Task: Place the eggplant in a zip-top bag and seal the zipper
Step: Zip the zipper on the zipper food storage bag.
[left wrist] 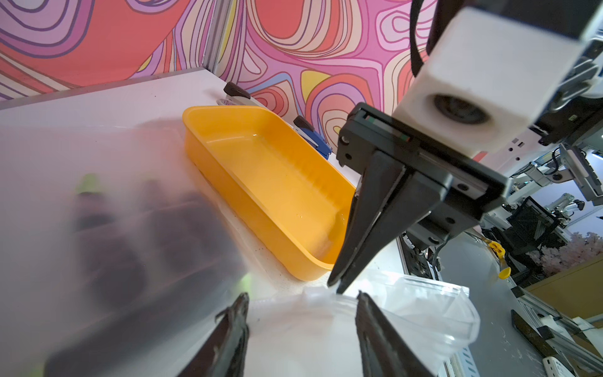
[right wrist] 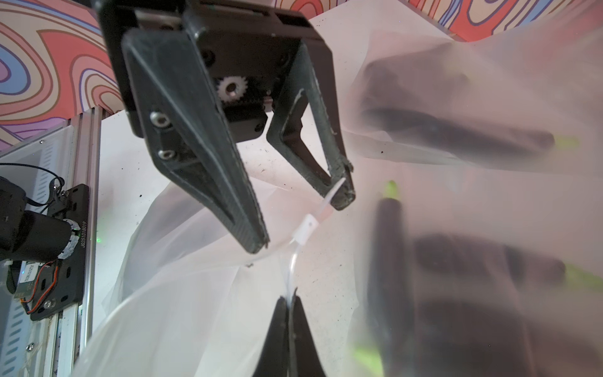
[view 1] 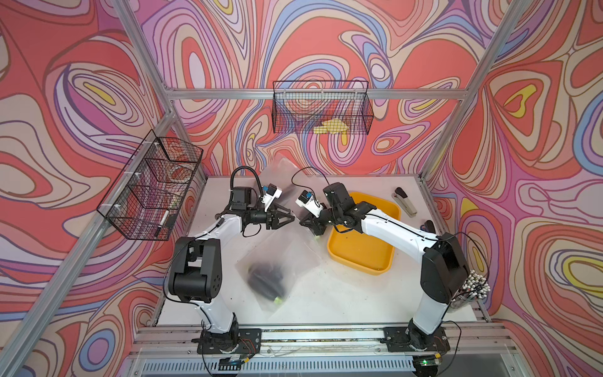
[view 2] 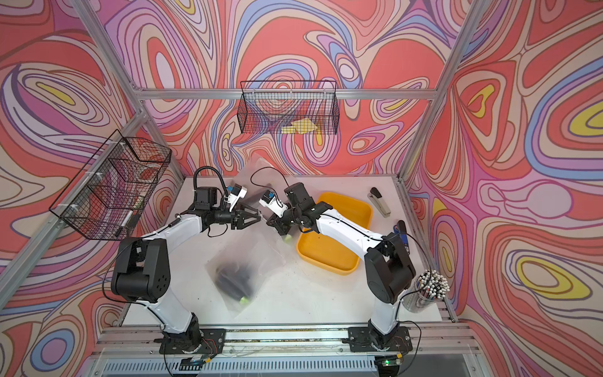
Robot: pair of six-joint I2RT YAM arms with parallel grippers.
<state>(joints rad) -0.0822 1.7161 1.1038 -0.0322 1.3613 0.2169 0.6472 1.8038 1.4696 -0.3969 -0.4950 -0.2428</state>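
A frosted zip-top bag (view 1: 287, 251) slopes from the table up to both grippers. Several dark eggplants (view 1: 266, 280) with green stems lie inside its lower end, and show blurred through the plastic in the left wrist view (left wrist: 107, 235) and the right wrist view (right wrist: 456, 277). My right gripper (right wrist: 288, 298) is shut on the bag's zipper edge. My left gripper (left wrist: 301, 298) is open, its fingers on either side of the same edge. The white slider (right wrist: 306, 228) sits between those fingers. The two grippers (view 1: 292, 218) (view 1: 303, 223) nearly meet tip to tip above the table.
A yellow tray (view 1: 360, 251) stands just right of the bag, under the right arm. A stapler (view 1: 406, 200) lies at the back right. Another translucent bag (view 1: 280, 169) rises behind the grippers. Wire baskets (view 1: 321, 107) (view 1: 150, 186) hang on the walls. A cup of pens (view 1: 473, 287) stands beside the right arm.
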